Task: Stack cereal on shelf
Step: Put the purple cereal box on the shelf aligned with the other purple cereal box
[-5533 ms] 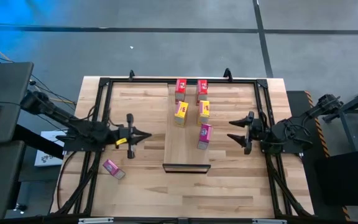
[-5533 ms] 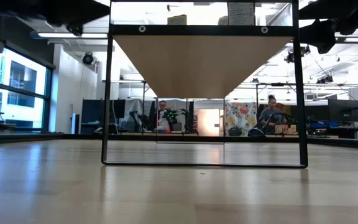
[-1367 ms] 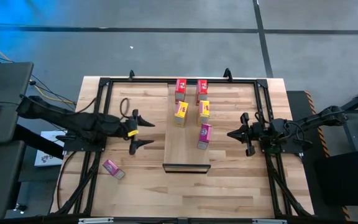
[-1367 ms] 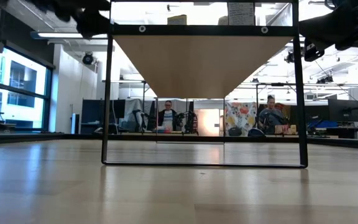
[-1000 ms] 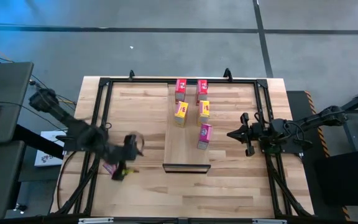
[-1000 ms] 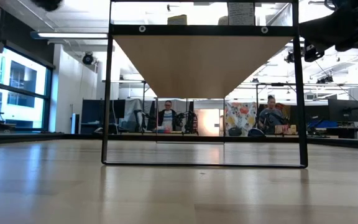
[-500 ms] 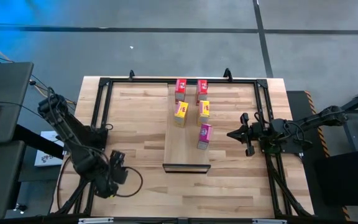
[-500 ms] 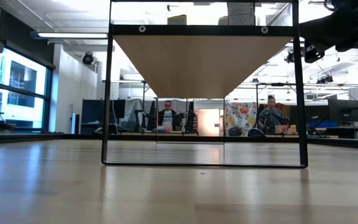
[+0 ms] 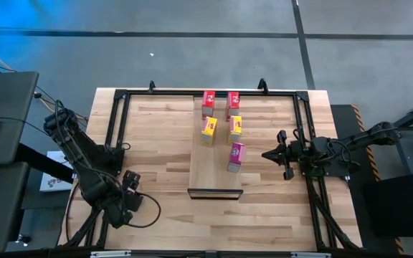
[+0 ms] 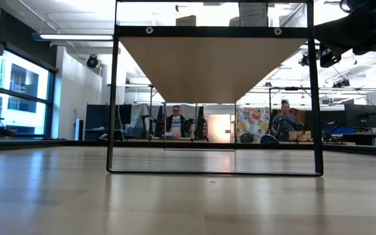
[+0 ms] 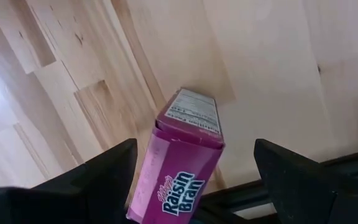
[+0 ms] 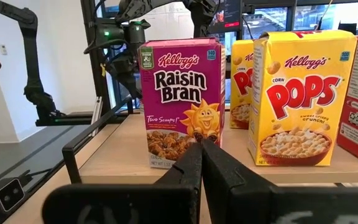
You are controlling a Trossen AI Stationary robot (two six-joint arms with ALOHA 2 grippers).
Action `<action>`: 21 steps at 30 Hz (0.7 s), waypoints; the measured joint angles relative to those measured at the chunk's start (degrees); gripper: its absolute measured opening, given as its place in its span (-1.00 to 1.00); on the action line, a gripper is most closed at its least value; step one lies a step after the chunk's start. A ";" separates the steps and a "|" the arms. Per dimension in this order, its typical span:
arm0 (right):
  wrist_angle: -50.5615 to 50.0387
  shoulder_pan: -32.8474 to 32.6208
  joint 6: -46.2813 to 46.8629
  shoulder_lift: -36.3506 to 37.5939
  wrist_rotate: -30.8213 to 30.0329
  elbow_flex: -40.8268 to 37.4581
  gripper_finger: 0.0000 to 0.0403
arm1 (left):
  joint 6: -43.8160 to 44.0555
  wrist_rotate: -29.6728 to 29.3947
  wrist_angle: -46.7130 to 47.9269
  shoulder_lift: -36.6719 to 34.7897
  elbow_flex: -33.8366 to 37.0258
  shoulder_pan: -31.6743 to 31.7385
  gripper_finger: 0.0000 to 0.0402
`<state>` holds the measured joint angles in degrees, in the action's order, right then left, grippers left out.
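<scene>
Left tool (image 9: 122, 203) hangs over the near-left part of the bench (image 9: 156, 136), pointing down, fingers (image 11: 98, 174) spread wide and released. Between those fingers, on the bench surface below, stands a magenta Raisin Bran box (image 11: 182, 165), upright — not touching either finger in the left wrist view. In the high view this box is hidden under the arm.

Right tool (image 9: 271, 154) hovers just beyond the right edge of the shelf (image 9: 210, 168), its tip toward the shelf. Its fingers (image 12: 194, 165) are pressed together, clenched on nothing.

Shelf contents, ahead of the right tool:
- second magenta Raisin Bran box (image 9: 236, 155) — upright, nearest the right tool, directly ahead of the fingertips in the right wrist view;
- two yellow Corn Pops boxes (image 9: 235, 127), upright, side by side, farther along the shelf;
- two red boxes (image 9: 233, 102), upright, at the far end.

Dark bar (image 9: 215, 193) closes the near end of the shelf. In the low view, people (image 10: 175, 124) show in the room behind the bench.
</scene>
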<state>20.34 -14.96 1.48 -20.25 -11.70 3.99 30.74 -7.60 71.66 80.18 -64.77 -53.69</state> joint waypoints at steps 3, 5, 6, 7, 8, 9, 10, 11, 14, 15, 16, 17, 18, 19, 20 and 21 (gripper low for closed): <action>0.00 -0.02 0.00 0.00 -0.03 0.00 -1.00 | -1.22 -0.08 0.45 0.00 0.04 -0.48 0.57; 0.02 0.00 0.06 0.00 -0.03 0.00 -1.00 | -3.61 -0.43 0.80 0.00 0.48 -0.70 0.56; 0.02 0.00 0.24 0.00 -0.03 0.00 -1.00 | -4.75 -0.81 0.75 0.00 0.94 -0.77 0.56; 0.01 -0.02 0.79 0.00 -0.02 0.00 -1.00 | -5.80 -1.19 0.76 0.00 1.58 -0.75 0.57; 0.02 0.00 1.10 0.00 -0.03 0.00 -1.00 | -6.54 -1.56 0.76 0.00 2.29 -0.75 0.57; 0.02 0.00 1.13 0.00 -0.02 0.00 -1.00 | -7.00 -1.71 0.76 0.00 3.05 -0.75 0.57; 0.02 0.00 1.13 0.00 -0.01 0.00 -1.00 | -7.35 -1.71 0.74 0.00 3.82 -0.68 0.57; 0.01 0.00 1.13 0.00 -0.02 0.00 -1.00 | -7.36 -1.70 0.76 0.00 4.50 -0.68 0.57; 0.02 0.00 1.12 0.00 -0.01 0.00 -1.00 | -6.97 -1.55 0.65 0.00 6.04 -0.70 0.57; 0.01 -0.01 1.11 0.00 -0.01 0.00 -1.00 | -6.91 -1.53 0.62 0.00 6.38 -0.70 0.57; 0.00 0.00 1.11 0.00 -0.01 0.00 -1.00 | -6.88 -1.53 0.22 -0.01 6.78 -0.70 0.57; 0.01 0.00 1.11 0.00 -0.02 0.00 -1.00 | -6.89 -1.53 -0.19 -0.02 7.15 -0.70 0.57; 0.02 -0.01 1.11 0.00 -0.07 0.00 -1.00 | -6.92 -1.55 -0.84 -0.02 7.59 -0.70 0.57; 0.02 -0.02 1.11 0.00 -0.21 0.00 -1.00 | -6.90 -1.56 -1.67 -0.04 8.06 -0.70 0.57; 0.00 0.00 1.11 0.00 -0.39 0.00 -1.00 | -6.92 -1.54 -2.37 -0.02 8.48 -0.70 0.57; 0.02 0.00 1.11 0.00 -0.53 0.00 -1.00 | -6.92 -1.48 -2.71 -0.03 8.83 -0.70 0.57</action>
<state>20.36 -14.96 2.59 -20.25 -12.22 3.99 23.81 -9.08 68.95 80.15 -55.94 -54.39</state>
